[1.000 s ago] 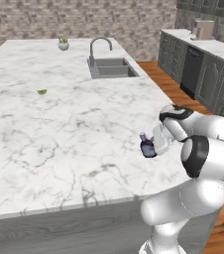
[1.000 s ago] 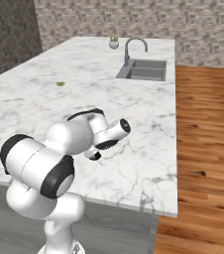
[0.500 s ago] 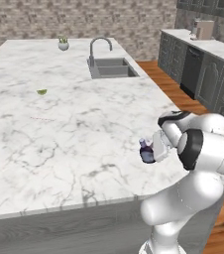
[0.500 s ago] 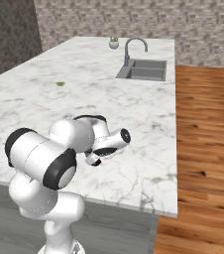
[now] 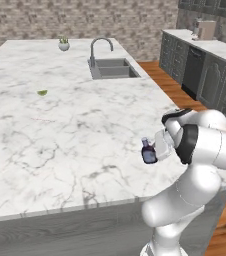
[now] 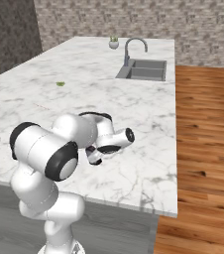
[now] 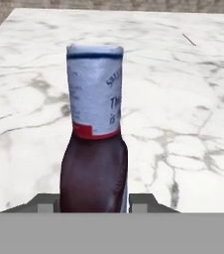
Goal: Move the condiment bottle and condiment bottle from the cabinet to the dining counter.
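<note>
The condiment bottle [image 7: 94, 144] is pinched between the jaws of the gripper [image 5: 154, 151], one finger on each side of its dark lower body, as seen close up in the hand view. A white label with a blue band at the top and a red band at the bottom is wrapped around its upper part. In the left base view the bottle [image 5: 148, 152] is seen as a small dark thing with a pale top, held over the near right part of the desk [image 5: 60, 130], not far in from the near edge and well in from the right edge.

Whether the bottle is resting on the marble or held slightly above it can't be told from these shots.

Plenty of bare marble is seen around it: the whole stretch to the left and ahead of the gripper is open, so lots of room there. In the right base view the desk's right edge [image 6: 176, 124] is followed by a wood floor [image 6: 208, 144] right beside it.

Further in, a small green bit [image 5: 42, 92] is lying on the marble, well apart from the bottle. Past that, a sink [image 5: 112, 69] with a curved faucet [image 5: 100, 44] is set into the desk near the right edge, and a little potted plant [image 5: 63, 44] is sitting at the far end. Dark cabinets [image 5: 210, 75] are lined up along the right wall.
</note>
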Controlling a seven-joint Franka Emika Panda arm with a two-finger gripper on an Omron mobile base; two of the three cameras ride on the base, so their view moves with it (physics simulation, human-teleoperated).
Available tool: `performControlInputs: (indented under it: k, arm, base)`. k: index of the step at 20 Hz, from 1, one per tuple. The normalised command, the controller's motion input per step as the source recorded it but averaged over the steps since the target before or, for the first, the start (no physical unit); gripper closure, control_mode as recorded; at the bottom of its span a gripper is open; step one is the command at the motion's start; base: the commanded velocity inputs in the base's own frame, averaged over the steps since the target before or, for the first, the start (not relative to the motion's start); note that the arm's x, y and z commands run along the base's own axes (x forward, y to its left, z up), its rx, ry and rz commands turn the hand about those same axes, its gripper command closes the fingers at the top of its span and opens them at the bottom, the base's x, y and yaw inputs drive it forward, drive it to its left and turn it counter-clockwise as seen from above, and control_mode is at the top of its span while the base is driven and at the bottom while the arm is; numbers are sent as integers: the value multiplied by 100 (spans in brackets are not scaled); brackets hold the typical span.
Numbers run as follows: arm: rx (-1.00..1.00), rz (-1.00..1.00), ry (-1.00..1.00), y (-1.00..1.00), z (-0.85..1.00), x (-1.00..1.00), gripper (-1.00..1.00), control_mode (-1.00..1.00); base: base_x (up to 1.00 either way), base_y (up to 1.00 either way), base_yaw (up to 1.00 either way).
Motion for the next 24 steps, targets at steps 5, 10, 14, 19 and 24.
performControlInputs:
  k: [5, 10, 14, 19, 24]
  arm:
    - [0, 0, 0, 0, -18, 0, 100, -100]
    - [0, 0, 0, 0, -26, 0, 100, -100]
    - [0, 0, 0, 0, -28, 0, 100, -100]
    - [0, 0, -2, 0, -28, -4, 100, -100]
    - [0, 0, -7, 0, -29, -20, 100, -100]
  base:
    - [0, 0, 0]
    - [0, 0, 0]
    - [0, 0, 0]
    - [0, 0, 0]
    - [0, 0, 0]
